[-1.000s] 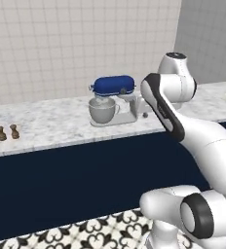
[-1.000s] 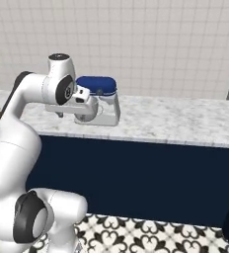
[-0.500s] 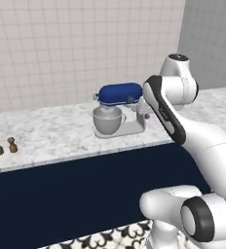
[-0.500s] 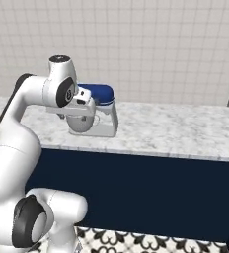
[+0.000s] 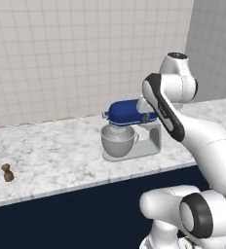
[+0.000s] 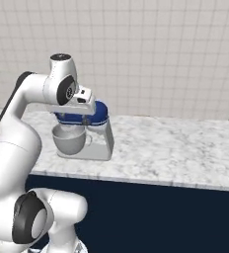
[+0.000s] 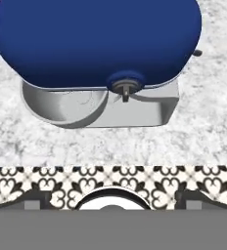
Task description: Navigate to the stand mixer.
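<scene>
**Pulling up to the mixer: nearly parked, just needs squaring off**

Tiled kitchen wall, pale marble counter (image 5: 51, 155) on a dark navy cabinet front, patterned floor tiles below. That's the setting.

The stand mixer (image 5: 131, 135) sits on the counter toward its front half, blue head pointing to the robot's left, silver bowl (image 5: 119, 142) tucked under it on the grey base. In the right base view the mixer (image 6: 84, 132) is left of centre, partly behind the wrist. From the hand view the blue head (image 7: 96, 41) is right under the camera with the counter edge just below it, so I'd say the base is already close and roughly in front of it.

The arm is folded high, wrist hovering over the mixer head without touching. The gripper (image 6: 85, 105) carries nothing, and the jaws stand open: the fingers are wide apart in the hand view.

How to finish well, my take: creep, don't lunge. Keep the mixer centred between the two base views, stop short of the cabinet front, and leave the arm folded so it can't clip the head.

Further out, two little brown shakers (image 5: 0, 174) sit close together to the left near the counter edge. Not relevant, ignore them.
</scene>
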